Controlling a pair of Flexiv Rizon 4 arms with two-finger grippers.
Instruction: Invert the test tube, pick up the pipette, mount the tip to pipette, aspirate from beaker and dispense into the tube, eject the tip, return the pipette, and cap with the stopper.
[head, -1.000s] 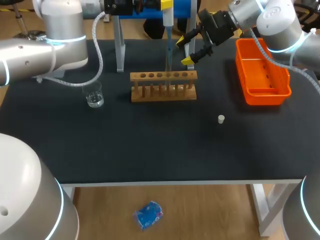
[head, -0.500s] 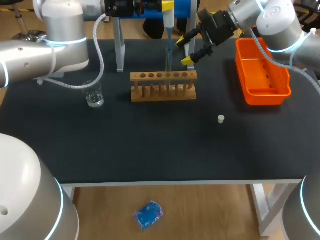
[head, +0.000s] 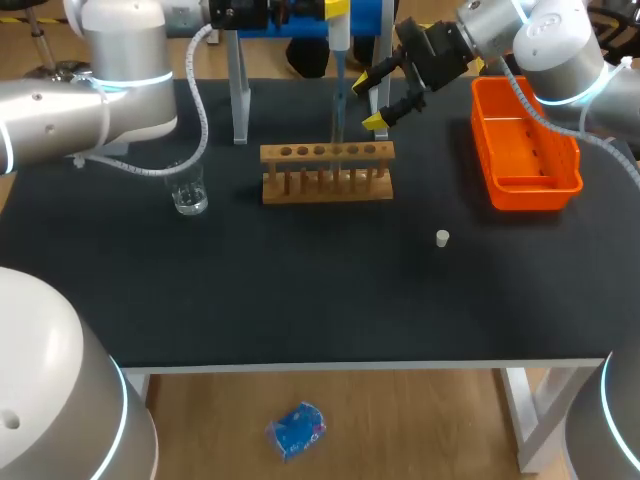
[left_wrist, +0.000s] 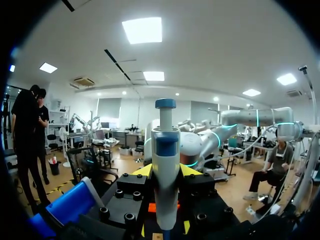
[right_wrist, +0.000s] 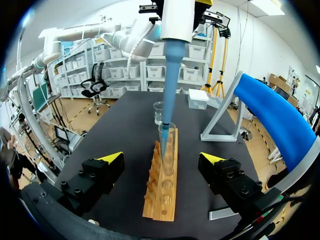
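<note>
left gripper (head: 337, 10) and pipette (head: 340, 45) shifted slightly right, above rack (head: 327, 172)

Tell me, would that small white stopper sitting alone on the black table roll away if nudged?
The stopper looks tiny, so it is probably very light and would skid at a slight nudge. It seems to stand on a flat end on the table, so likely steady untouched; tipped over, its round body might roll in a curve.
</note>
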